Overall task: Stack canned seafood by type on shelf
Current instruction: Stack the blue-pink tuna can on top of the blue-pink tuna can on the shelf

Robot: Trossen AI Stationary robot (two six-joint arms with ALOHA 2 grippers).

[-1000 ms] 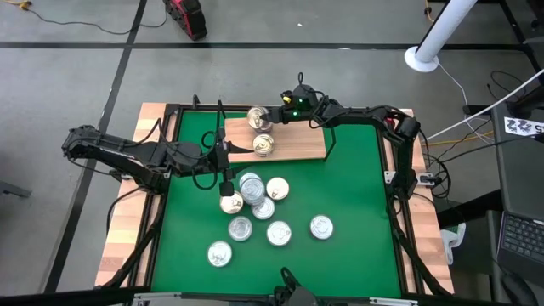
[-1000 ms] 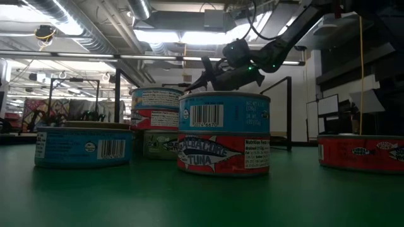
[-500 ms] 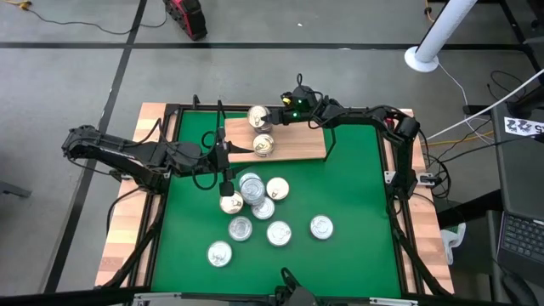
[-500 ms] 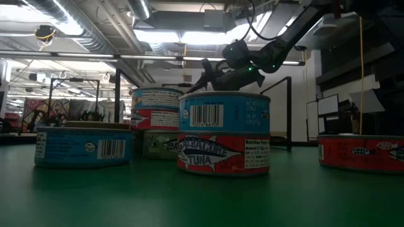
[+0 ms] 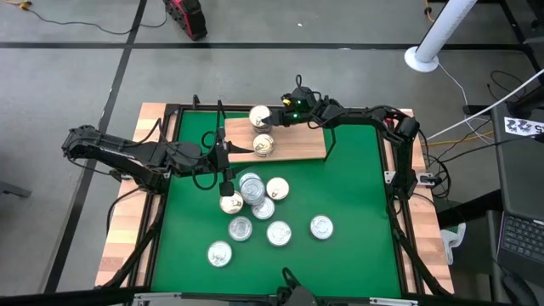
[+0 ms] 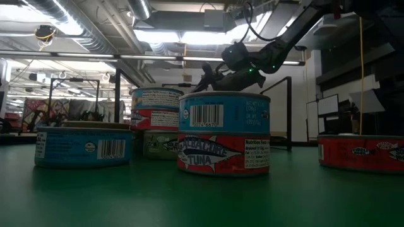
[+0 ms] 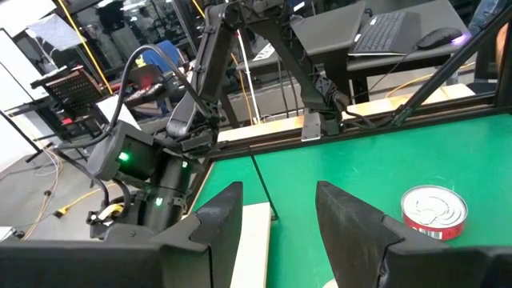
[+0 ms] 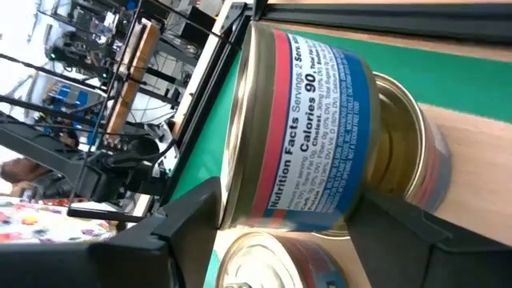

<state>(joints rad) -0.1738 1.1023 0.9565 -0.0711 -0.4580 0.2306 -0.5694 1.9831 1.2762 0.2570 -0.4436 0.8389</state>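
On shelf point(image 5: 293, 146), right tool point(image 5: 274, 117) widened round can point(image 5: 259, 116)

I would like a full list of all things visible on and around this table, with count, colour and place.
loose tins: nine lids showing, silver or gold, clustered mid-mat, some stacked
shelf tins: two lids showing, on the board
shelf: one, light-brown wood, far middle
mat: one, green, table top
laptop: one, dark, right of table
left end effector: open, empty, by the shelf's left end
right end effector: at the farther shelf tin
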